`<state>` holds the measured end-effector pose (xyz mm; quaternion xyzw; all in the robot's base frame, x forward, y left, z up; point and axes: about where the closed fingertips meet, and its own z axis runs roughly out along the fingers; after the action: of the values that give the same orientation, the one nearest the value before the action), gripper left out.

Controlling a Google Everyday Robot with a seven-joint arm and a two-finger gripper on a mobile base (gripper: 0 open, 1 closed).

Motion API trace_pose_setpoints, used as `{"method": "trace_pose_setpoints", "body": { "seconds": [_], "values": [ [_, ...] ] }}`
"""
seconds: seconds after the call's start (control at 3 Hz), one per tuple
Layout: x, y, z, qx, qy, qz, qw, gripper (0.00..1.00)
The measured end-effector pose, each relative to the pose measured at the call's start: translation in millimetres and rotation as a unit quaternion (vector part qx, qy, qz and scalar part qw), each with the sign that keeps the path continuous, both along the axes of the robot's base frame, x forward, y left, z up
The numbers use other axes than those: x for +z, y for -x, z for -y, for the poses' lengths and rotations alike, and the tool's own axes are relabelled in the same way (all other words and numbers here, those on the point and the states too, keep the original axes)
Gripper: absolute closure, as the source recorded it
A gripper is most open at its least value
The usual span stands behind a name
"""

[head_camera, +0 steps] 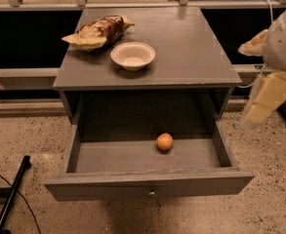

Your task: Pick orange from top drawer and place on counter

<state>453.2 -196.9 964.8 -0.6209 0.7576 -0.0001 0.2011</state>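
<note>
The orange (164, 141) lies on the floor of the open top drawer (147, 185), right of centre and toward the back. The drawer is pulled far out from the grey cabinet. The counter (191, 43) is the cabinet's flat grey top. My gripper (267, 99) hangs at the far right of the view, beside the cabinet's right edge. It is well above the height of the counter top, outside the drawer, well right of and above the orange. It holds nothing that I can see.
A white bowl (132, 55) and a crumpled snack bag (97, 31) sit on the left half of the counter. A black pole (11, 191) and cable lie on the speckled floor at lower left. A railing and dark panels run behind the cabinet.
</note>
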Motion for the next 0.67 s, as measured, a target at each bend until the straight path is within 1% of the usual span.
{"method": "trace_pose_setpoints", "body": {
  "seconds": [0.33,0.67],
  "values": [
    [-59,-19,-43,0.074,-0.099,0.007,0.9923,0.00],
    [-53,-31,-72,0.108,-0.141,0.044,0.9831,0.00]
  ]
}}
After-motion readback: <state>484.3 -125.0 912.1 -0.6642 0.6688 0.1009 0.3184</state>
